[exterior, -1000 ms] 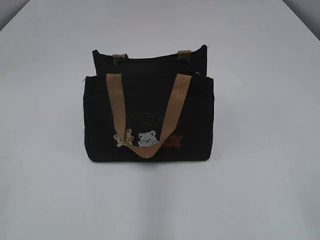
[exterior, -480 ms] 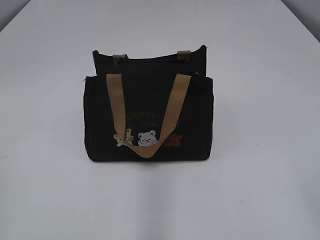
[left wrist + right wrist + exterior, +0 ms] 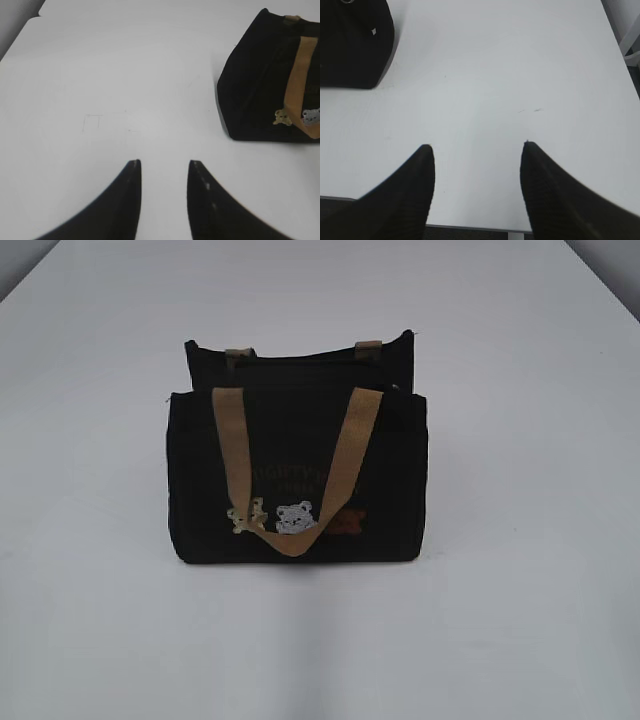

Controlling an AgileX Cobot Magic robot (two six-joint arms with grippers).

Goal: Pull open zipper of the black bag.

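The black bag [image 3: 298, 475] stands upright at the centre of the exterior view on a white table [image 3: 520, 540], one tan handle [image 3: 290, 465] draped down its front. My left gripper [image 3: 164, 167] hovers partly open and empty, bag at upper right. My right gripper [image 3: 476, 150] gapes wider, empty, bag at upper left.

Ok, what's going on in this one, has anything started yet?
Nothing is being handled yet. The black bag stands upright on the white table, one tan handle draped over its front, and no arm shows in the exterior view. The left claw and right claw both hang open and empty over bare table, apart from the bag.
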